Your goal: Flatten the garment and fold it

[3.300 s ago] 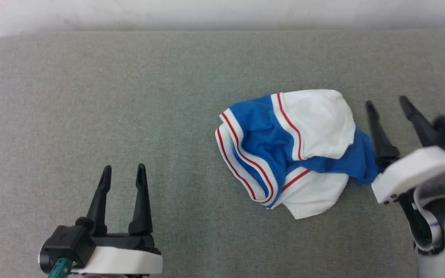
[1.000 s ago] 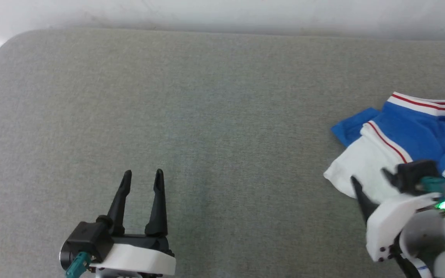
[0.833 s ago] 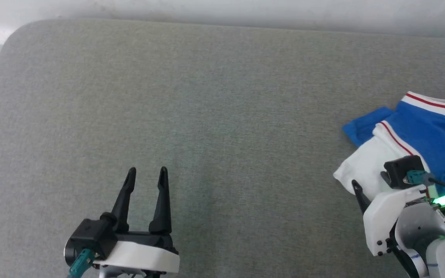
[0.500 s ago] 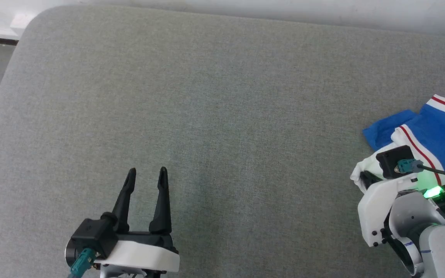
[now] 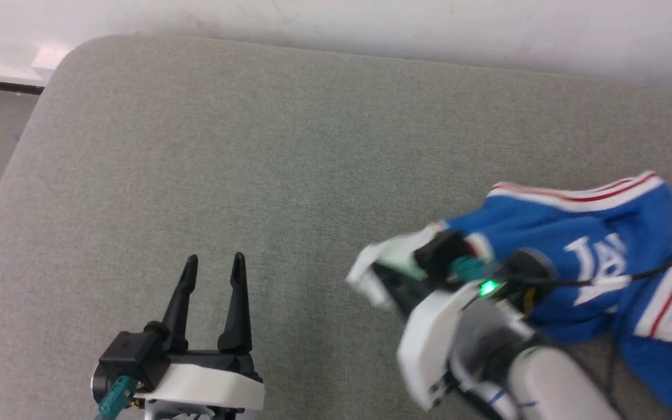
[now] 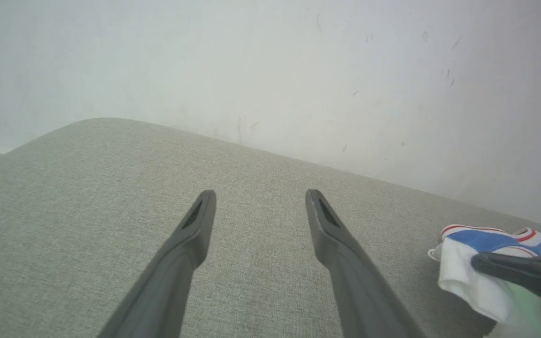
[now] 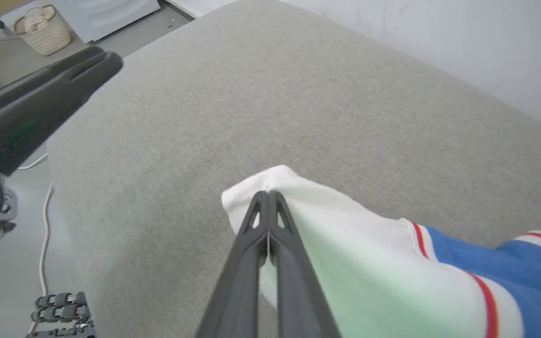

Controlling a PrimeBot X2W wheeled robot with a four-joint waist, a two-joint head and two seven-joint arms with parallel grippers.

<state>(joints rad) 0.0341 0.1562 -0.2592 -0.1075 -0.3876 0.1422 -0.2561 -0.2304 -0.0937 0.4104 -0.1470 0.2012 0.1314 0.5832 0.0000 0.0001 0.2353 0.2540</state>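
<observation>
The step in hand is flattening: the garment (image 5: 552, 233) lies bunched on the robot's right part of the counter (image 5: 289, 146), blue body heaped, white lettering creased, nothing spread out yet. Folding looks a long way off.

The right end effector (image 7: 268, 195) has its fingers pressed together on the edge of the white sleeve end (image 7: 327, 225), pinching a thin fold of cloth right at the tips. From that grip the garment trails away to the robot's right, white first, then the red stripe, then blue. In the left wrist view the held sleeve end seems raised a little off the counter, though I cannot tell for sure.

The left end effector (image 5: 212, 262) is spread wide and holds nothing. It hangs over bare counter, well apart from the garment, which sits off to its right.

The next move likely calls for drawing the pinched sleeve out sideways so the heap opens, with the left end effector coming across to take a second hold, perhaps on the other sleeve or the hem. The pinch is shallow, so a hard pull could slip it off the cloth.
</observation>
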